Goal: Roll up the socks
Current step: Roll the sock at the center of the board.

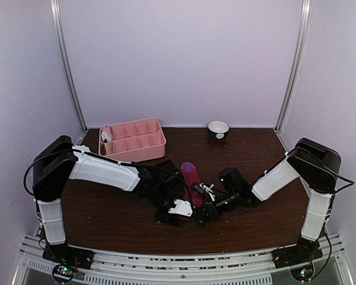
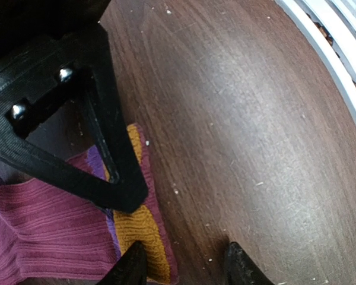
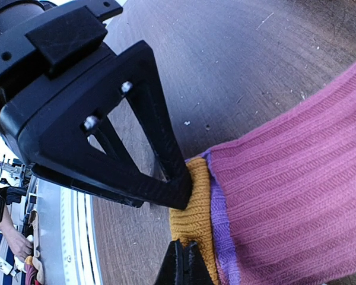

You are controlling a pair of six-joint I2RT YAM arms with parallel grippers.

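Pale lilac walls [image 1: 178, 59] close in a dark wooden table [image 1: 255, 154]. The pink tray [image 1: 139, 154] stands toward the back left of it, and everything else is placed from that tray. A small bowl [image 1: 218, 129] sits to the tray's right, level with its far side and well apart from it. The magenta sock [image 1: 190, 181] lies flat on the wood in front of the tray's right corner, near it but not touching. Its purple toe [image 1: 188, 168] is the end closer to the tray, and its mustard cuff [image 3: 193, 219] is the end farthest from it. Both arms meet at that cuff. The right gripper [image 3: 184, 268] is pinched tight on the cuff's edge. The left gripper [image 2: 187, 267] has its jaws parted: one fingertip [image 2: 133, 264] is over the cuff, the other over bare wood beside it, grasping nothing
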